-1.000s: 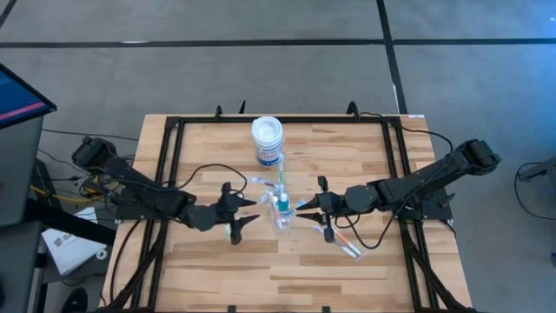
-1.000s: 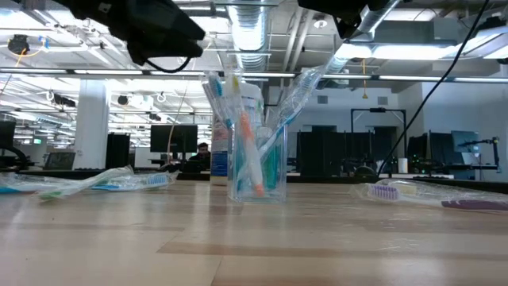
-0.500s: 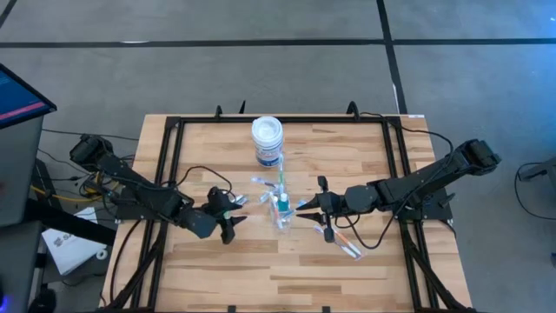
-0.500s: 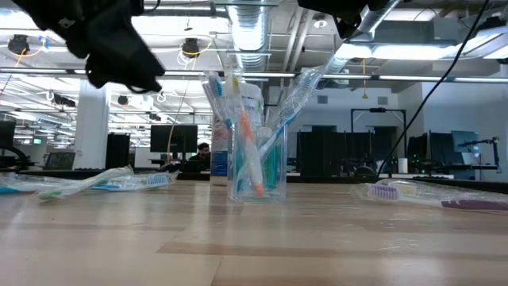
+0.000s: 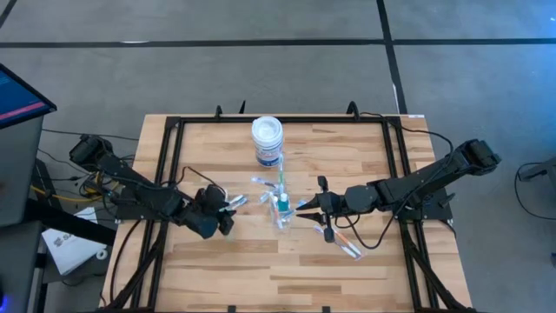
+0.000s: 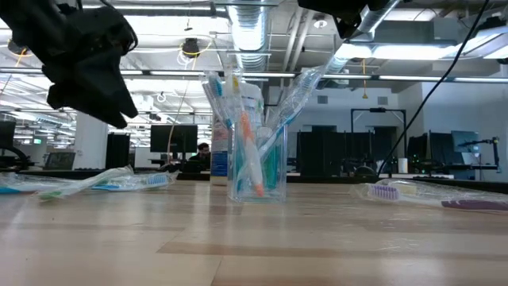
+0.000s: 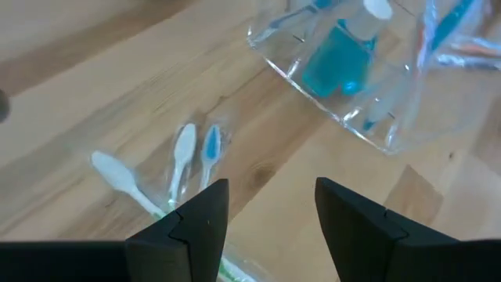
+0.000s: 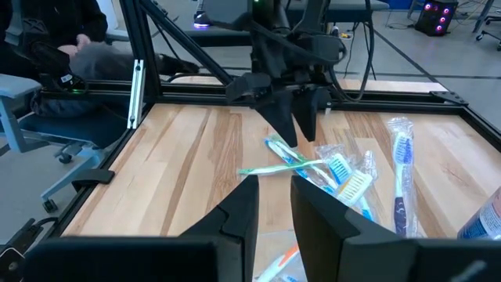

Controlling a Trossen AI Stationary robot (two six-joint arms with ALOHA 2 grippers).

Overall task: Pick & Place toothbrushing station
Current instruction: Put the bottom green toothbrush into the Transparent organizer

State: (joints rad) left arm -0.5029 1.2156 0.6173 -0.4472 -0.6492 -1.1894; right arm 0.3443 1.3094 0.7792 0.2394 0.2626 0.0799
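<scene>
Left gripper (image 5: 222,211): withdrawn from the clear cup (image 5: 281,214) toward the table's left edge over the last second, jaws half open and empty, now above loose wrapped toothbrushes (image 7: 184,160), likely the next pick. Cup: table centre, upright, already holding several brushes and the blue tube (image 7: 338,63). Right gripper (image 5: 314,209): unmoved just beside the cup, fingers narrowly parted, contents unclear. White jar (image 5: 267,141): toward the far edge. Front half of table (image 5: 261,269): open room.

We are seeing a wooden table (image 5: 208,252) carrying a clear plastic cup (image 5: 282,216), a white jar (image 5: 267,141) and wrapped toothbrushes (image 5: 349,246) lying loose around the cup.
</scene>
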